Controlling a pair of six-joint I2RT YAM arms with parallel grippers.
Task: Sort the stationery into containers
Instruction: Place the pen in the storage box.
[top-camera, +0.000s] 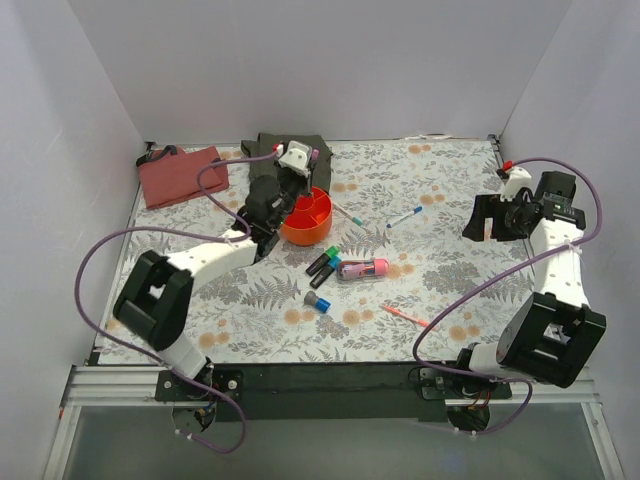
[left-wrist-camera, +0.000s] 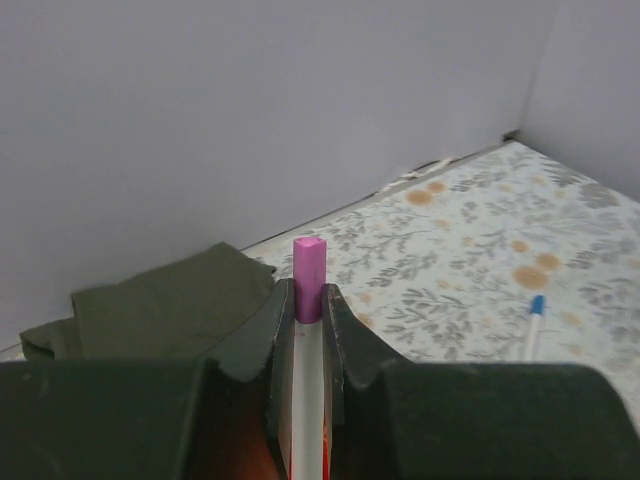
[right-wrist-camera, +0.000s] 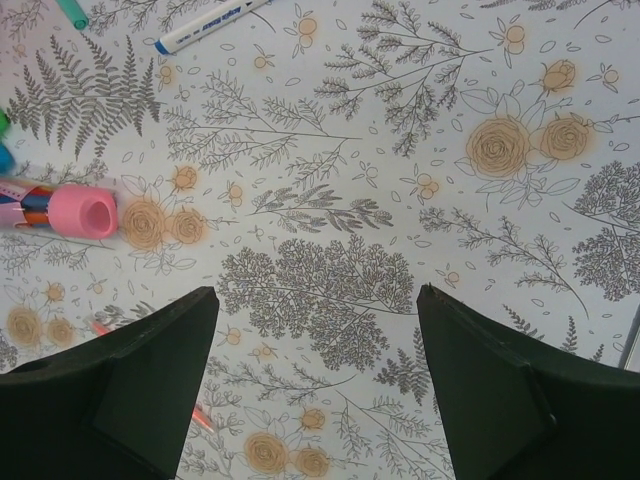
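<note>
The left gripper (left-wrist-camera: 309, 303) is clamped on a thin white pen with a pink-purple cap (left-wrist-camera: 309, 262), the cap poking out past the fingertips toward the far wall. It hangs over the far-left edge of the round orange plastic bowl with inner dividers (top-camera: 305, 233), so this pen looks about to be dropped in. The overhead view shows nothing clearly lying in the bowl's compartments, and I cannot tell for certain, so the sorting seems to be at its start. Most of the stationery lies loose on the floral tablecloth (top-camera: 450, 180). A white pen with a blue cap (top-camera: 405, 216) and a thin pen with a teal tip (top-camera: 348, 213) are to the right of the bowl. Two black markers with green and blue caps (top-camera: 322, 262) lie just nearer than the bowl, with a fat pink tube (top-camera: 362, 268) beside them. Nearer again come a short blue-grey cylinder (top-camera: 317, 300) and an orange-red pen (top-camera: 405, 316). The right gripper (right-wrist-camera: 318, 300) hovers over bare cloth at the far right with its fingers wide apart and holding nothing. A folded olive-green cloth (top-camera: 285, 148) and a folded red cloth (top-camera: 180, 176) sit at the far left — neither is part of the sort.
</note>
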